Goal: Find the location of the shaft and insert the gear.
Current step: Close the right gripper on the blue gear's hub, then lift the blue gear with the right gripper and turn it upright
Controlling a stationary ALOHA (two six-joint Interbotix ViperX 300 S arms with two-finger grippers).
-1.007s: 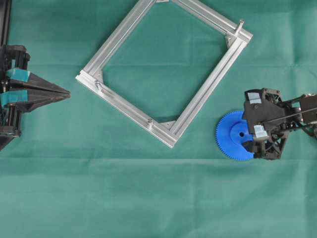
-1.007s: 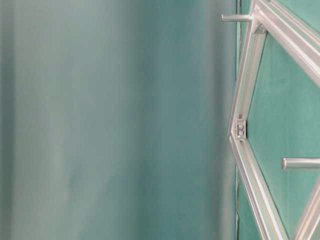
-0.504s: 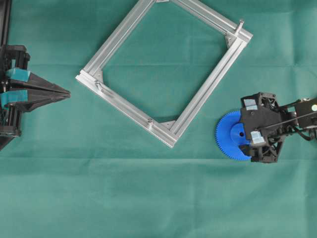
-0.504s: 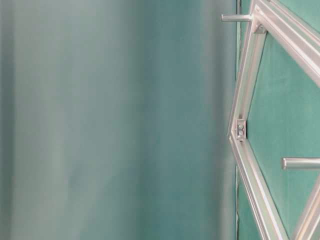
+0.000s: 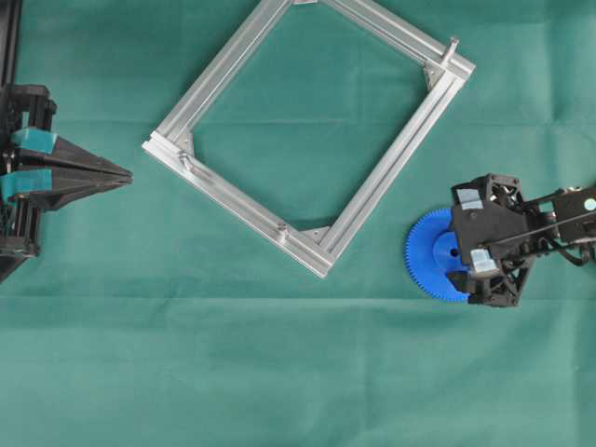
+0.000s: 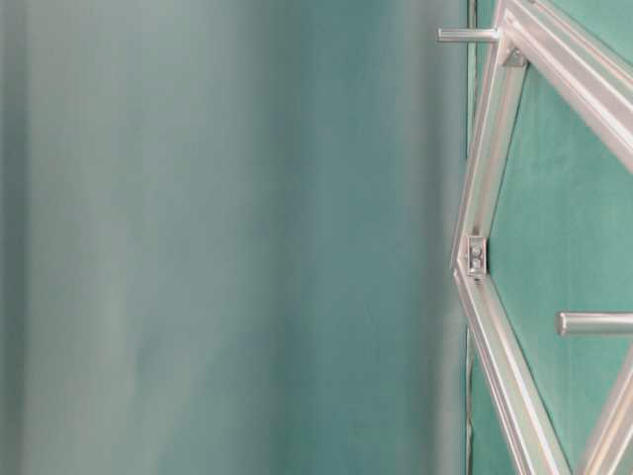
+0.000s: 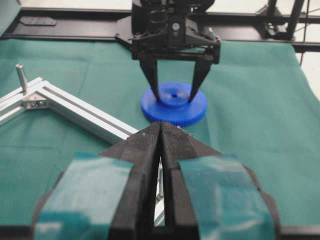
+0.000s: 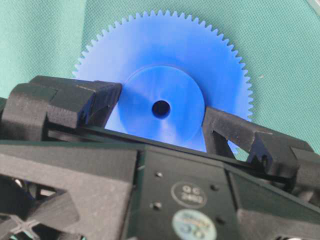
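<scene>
- We see the right gripper [image 7: 174,93] hanging straight down over the gear [image 5: 438,254], its jaws spread wide, one finger either side of the raised hub [image 8: 161,109] and nothing pinched yet.
- The fingertips [image 7: 153,89] stand at or just above the gear's flat face; from these views we cannot tell whether they touch it.
- We judge the step in hand to be the grasp: close evenly on the hub, not the fine teeth, so the gear stays level and its centre hole [image 8: 161,107] stays clear.
- The gear lies flat on the green cloth [image 5: 279,372], apart from the frame [image 5: 307,130], off that frame's lower corner.
- The shaft [image 5: 281,225] appears as a tiny peg on the rail near that same corner; we should not mistake the taller pin [image 7: 21,78] at the far corner for it.
- A tilted grip would make the hole hard to line up with so thin a peg.
- The left gripper [image 7: 161,131] waits on the frame's other side, jaws pressed together, holding nothing.
</scene>
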